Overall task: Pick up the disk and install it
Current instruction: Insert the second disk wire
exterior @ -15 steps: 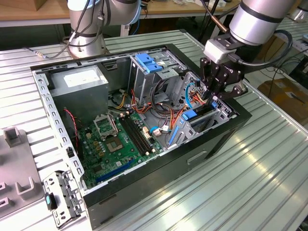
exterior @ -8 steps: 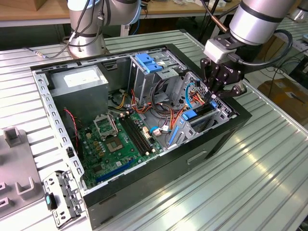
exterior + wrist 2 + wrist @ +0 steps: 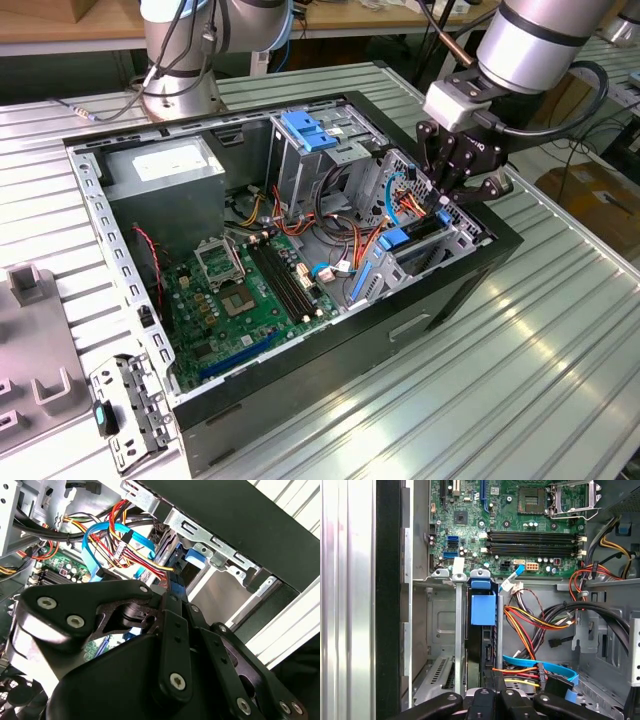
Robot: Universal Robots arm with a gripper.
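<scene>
The black gripper (image 3: 492, 700) hung directly over the disk (image 3: 482, 630), which stood on edge in its bay with blue rails uppermost; its fingers looked pressed together at the disk's end.

Exterior view: you're looking down at an angle from off the arm, far enough back to take in the whole open computer case (image 3: 300, 260) on the ribbed surface (image 3: 520, 360), arm at the exterior view's right. First wrist view: close, looking down along the gripper (image 3: 492, 705) into the case, across the drive bay (image 3: 480, 630) to the motherboard (image 3: 520, 525). Second wrist view: very close behind the gripper linkage (image 3: 165, 650), facing the cables (image 3: 120, 545) and case edge. All three share the drive bay and cable area.
</scene>
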